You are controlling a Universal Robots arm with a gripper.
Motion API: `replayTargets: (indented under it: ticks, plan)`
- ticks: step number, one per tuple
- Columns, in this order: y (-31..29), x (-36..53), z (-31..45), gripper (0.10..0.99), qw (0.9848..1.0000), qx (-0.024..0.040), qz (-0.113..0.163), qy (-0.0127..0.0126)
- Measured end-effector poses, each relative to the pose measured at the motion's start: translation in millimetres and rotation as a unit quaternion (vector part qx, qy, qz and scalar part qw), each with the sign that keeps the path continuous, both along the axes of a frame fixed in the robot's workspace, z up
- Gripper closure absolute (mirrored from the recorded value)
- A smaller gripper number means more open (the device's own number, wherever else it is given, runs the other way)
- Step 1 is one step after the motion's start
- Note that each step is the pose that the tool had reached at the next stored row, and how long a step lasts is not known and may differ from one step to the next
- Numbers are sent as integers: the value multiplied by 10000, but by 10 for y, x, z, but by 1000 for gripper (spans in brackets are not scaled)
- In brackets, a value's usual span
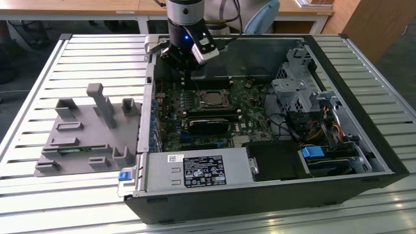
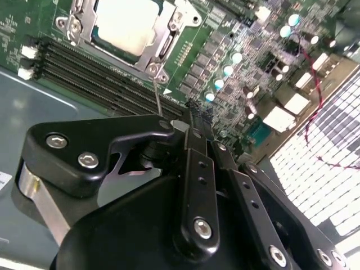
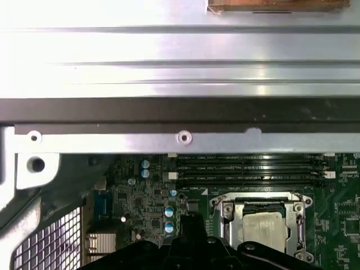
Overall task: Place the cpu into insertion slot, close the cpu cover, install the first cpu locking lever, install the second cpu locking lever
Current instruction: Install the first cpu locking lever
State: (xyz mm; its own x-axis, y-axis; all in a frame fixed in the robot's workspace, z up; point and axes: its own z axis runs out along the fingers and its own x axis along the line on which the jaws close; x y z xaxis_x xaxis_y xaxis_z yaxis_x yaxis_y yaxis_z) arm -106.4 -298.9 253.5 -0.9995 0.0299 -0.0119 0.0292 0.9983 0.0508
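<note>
Pincer shut beside locking lever, cpu seated

Cpu lies flat in the insertion slot. Its pale top shows through the window of the cpu cover, which is folded down over it, so steps 1 & 2 look done.

In the second wrist view the lever is a thin wire. It runs from the hinge at the socket corner up past the side of the fingertips. The tips are drawn together w/ nothing between them, as far as I can judge, i.e. not grasping the wire.

The lever stands up off the board and isn't tucked under a catch, so I judge it unlocked. Taking it at the free end would make sense b/c that gives the most leverage about the hinge. It would also keep the tips off the cover & the memory slots just beside the socket.

In the exterior view the arm hangs over the far part of the mobo, inside the open pc case. The tool sits just beside the socket, not over it, prob. so the wire can swing w/o the tool body fouling the chip.

A grey fixture tray rests on the slatted table at the exterior view's left. It is well apart from the case and out of the work.
</note>
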Motion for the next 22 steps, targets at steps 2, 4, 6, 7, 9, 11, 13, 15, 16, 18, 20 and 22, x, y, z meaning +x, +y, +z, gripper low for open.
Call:
replayTargets:
  ticks: [2, 4, 6, 7, 9, 11, 13, 15, 16, 18, 20, 22]
  plan:
    - [24, 0, -5, 980, 10000, -1, -4, 0]
    - [44, 1, -13, 980, 10000, 0, -4, 0]
    - [53, 7, -19, 980, 10000, 0, -4, 0]
    - [56, 14, -22, 980, 10000, 1, -4, 0]
    - [60, 35, -26, 980, 10000, 0, -5, 0]
    - [61, 68, -30, 980, 10000, 0, -5, 0]
    - [61, 111, -33, 980, 10000, 0, -5, 0]
    - [61, 158, -35, 980, 10000, 0, -5, 0]
    - [61, 184, -36, 980, 10000, 0, -5, 0]
    - [61, 236, -38, 980, 10000, 0, -6, 0]
    - [61, 300, -41, 980, 10000, 0, -5, 0]
    - [62, 371, -43, 980, 10000, 0, -6, 0]
